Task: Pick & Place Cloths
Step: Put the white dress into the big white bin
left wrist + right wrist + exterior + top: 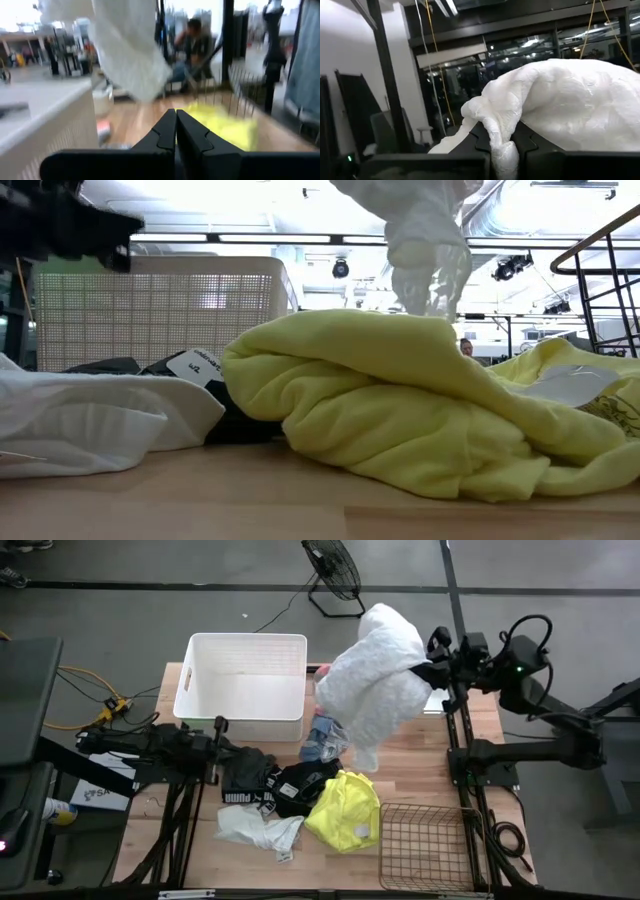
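Right gripper: clamped on big white cloth, hanging above bench. Left gripper: closed, empty, beside white tub.

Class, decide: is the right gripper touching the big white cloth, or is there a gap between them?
Touching. In the right wrist view the big white cloth is pinched between the fingers of the right gripper, with fabric bunched around them.

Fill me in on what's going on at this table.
The right gripper has its jaws shut on the big white cloth, held up in the air beside the white tub. The left gripper, jaws shut and empty, is moving near the black cloths. The neon yellow cloth lies on the table.
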